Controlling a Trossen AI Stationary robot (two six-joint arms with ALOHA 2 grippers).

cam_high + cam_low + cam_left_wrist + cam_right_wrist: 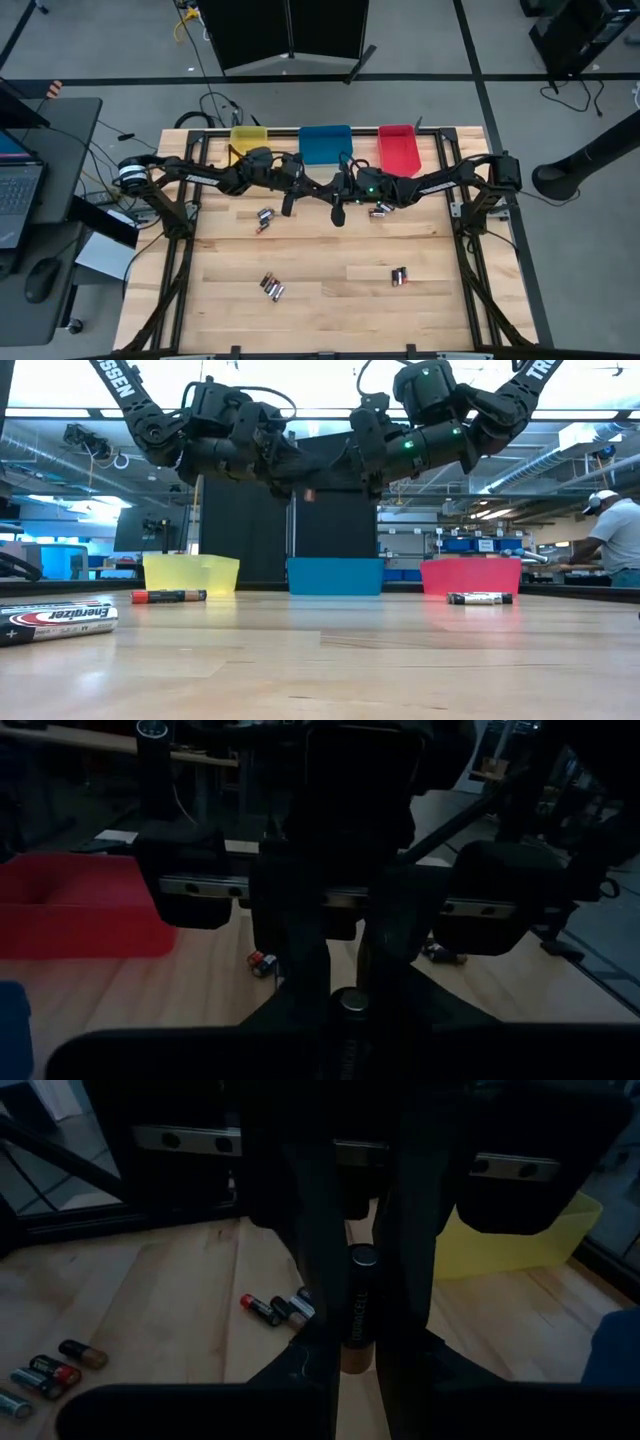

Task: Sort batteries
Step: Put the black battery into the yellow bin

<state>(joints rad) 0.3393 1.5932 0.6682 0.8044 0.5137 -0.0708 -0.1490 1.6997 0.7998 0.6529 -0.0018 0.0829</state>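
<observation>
1. Batteries (265, 218), small dark cylindrical cells, lie scattered on the wooden bench (330, 310) below both sets of fingers.
2. Right gripper (358, 1342): fingers grip a black copper-ended battery (357, 1312).
3. Left gripper (350, 1020): fingers meet it mid-air, closed on the same cell.

Robotics lab: exposed ceiling ducts (40, 455), laptop (18, 200).

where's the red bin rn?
High view: the red bin sits at the table's far edge, rightmost of three, next to the blue bin and beyond the right gripper. Batteries lie just in front.
</observation>
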